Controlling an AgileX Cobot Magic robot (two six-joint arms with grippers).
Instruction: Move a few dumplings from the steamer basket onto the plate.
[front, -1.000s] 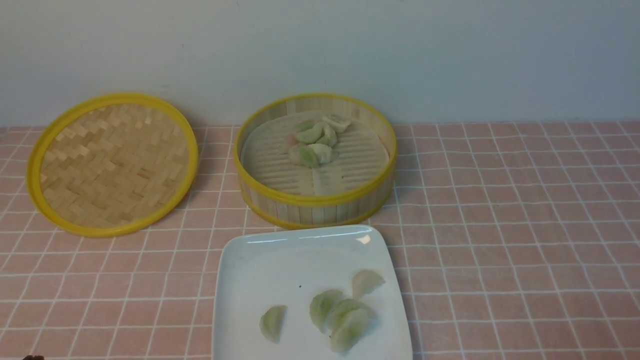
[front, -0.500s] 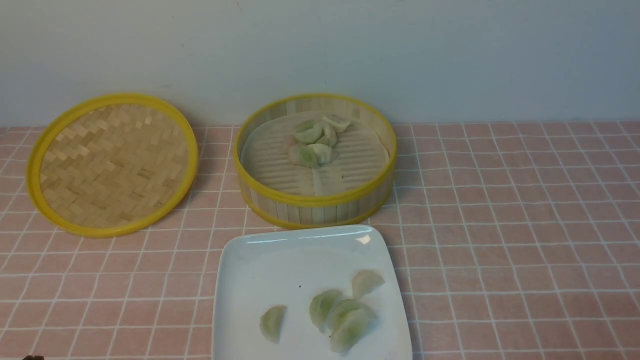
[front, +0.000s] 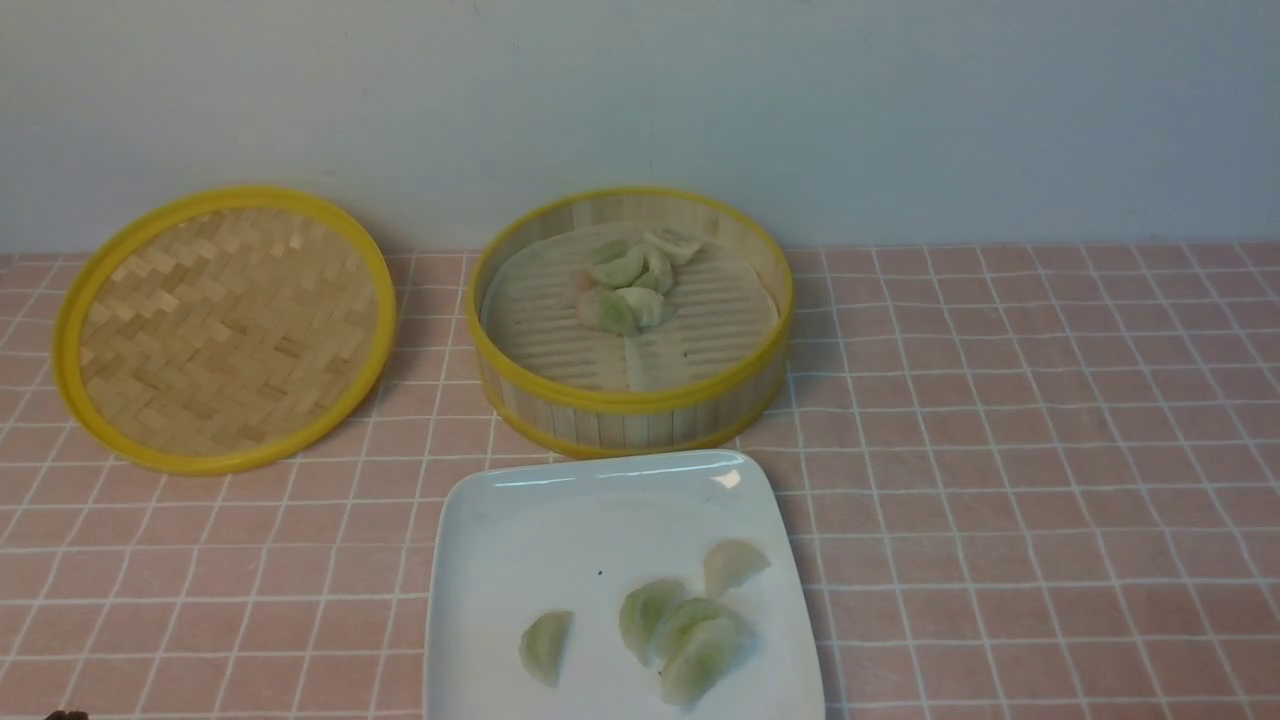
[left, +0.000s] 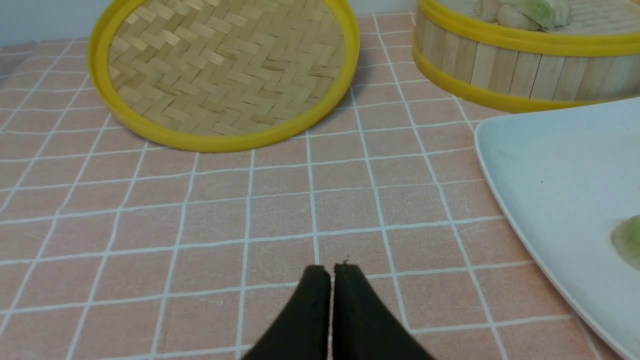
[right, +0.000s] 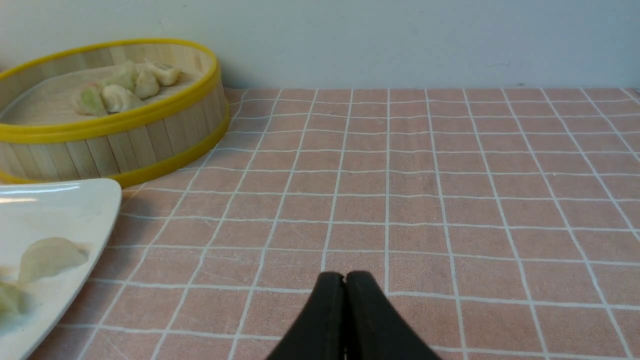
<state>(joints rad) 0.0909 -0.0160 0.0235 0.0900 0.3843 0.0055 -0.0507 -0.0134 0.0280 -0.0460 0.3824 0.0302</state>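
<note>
I see nothing changed since a second ago: five dumplings (front: 668, 625) sit on the plate (front: 520, 530) just before the steamer basket (front: 631, 405); left gripper (left: 331, 272) and right gripper (right: 345, 278) stay pressed together, empty.

Plate cropped, steamer contents unclear

The plate (front: 500, 560) runs off the front view's bottom edge; the dumplings (front: 625, 285) heaped in the steamer basket (front: 630, 400) overlap, count uncertain.

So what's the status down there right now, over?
Left gripper and right gripper shut, empty, over bare tablecloth. Five dumplings on plate, more in steamer basket. Nothing in the way.
</note>
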